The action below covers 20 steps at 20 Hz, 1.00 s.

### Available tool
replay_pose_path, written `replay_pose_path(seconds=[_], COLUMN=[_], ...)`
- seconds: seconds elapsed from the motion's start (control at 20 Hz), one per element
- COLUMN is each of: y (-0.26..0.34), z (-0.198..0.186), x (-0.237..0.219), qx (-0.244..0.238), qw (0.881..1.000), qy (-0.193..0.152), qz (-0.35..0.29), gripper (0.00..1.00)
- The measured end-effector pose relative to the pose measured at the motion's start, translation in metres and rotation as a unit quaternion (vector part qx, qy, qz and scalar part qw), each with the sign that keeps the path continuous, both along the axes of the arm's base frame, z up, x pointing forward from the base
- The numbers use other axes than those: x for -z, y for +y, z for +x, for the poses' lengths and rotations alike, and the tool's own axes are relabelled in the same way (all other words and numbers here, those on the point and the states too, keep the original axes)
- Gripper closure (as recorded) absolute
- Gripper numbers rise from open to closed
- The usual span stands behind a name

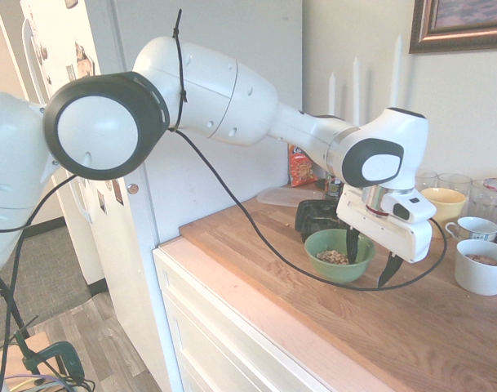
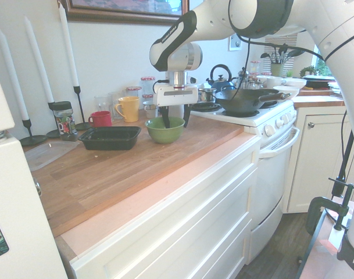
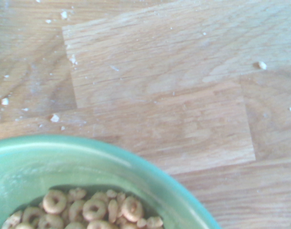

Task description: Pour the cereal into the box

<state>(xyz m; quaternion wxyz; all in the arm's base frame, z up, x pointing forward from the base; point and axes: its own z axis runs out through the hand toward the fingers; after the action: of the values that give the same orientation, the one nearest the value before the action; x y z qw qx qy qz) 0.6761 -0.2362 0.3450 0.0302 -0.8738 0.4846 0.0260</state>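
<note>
White two-finger claw (image 1: 369,269) wide open, nothing gripped — fingers straddle rim of round green bowl (image 1: 320,245), likely to pinch its wall. Ring-shaped tan cereal (image 1: 333,257) inside bowl; rectangular black plastic box (image 2: 110,138) just beside on wooden tabletop (image 2: 101,177), presumably handy for pouring.

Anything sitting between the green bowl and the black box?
No object stands between the green bowl and the black box; the second exterior view shows just a narrow stretch of wooden countertop there.
</note>
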Motion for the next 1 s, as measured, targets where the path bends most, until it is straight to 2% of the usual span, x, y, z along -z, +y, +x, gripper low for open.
replay_pose_path(seconds=[1.0], y=[0.007], z=[0.001], x=[0.01], qx=[-0.018], qw=[1.0], qy=[0.009], qz=[0.003], gripper=[1.0])
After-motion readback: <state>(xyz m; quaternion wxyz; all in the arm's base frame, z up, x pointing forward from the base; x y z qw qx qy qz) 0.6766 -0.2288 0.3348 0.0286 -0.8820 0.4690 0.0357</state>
